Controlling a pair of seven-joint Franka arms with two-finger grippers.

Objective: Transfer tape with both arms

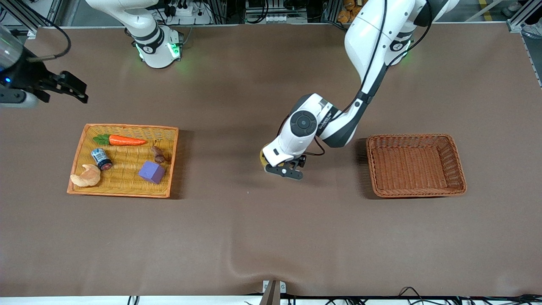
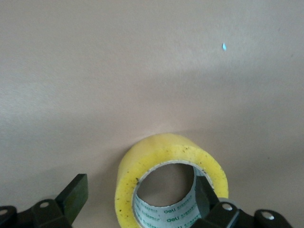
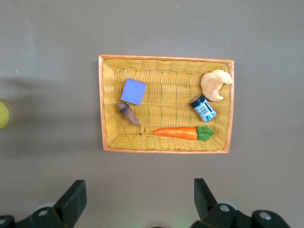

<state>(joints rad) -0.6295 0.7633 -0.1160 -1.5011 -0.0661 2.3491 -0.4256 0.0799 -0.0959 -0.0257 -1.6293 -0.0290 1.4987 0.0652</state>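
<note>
Two pincers, both spread wide, neither clamped on anything. Left pincer (image 1: pixel 284 171) low at mid-counter, still above the tape (image 2: pixel 171 183): one finger (image 2: pixel 204 194) over the core, the other outside the rim, well clear. Tape lying on the bare counter (image 1: pixel 254 237), roughly midway between the yellow tray (image 1: pixel 123 192) and the brown basket (image 1: pixel 417 192), mostly hidden under the left wrist in the front view. Right pincer (image 1: pixel 70 87) waiting up in the air, off the yellow tray's edge toward the right arm's end of the counter.

Judged light and stiff: a hard grey-white core under a thick yellow winding, little give when squeezed. Outer face glossy, likely slippery; round shape apt to roll or pivot if pinched off-centre. Best hold probably across the ring's wall, core to rim, squarely. For a handover, worth leaving the free part of the ring exposed for the second pincer.
</note>
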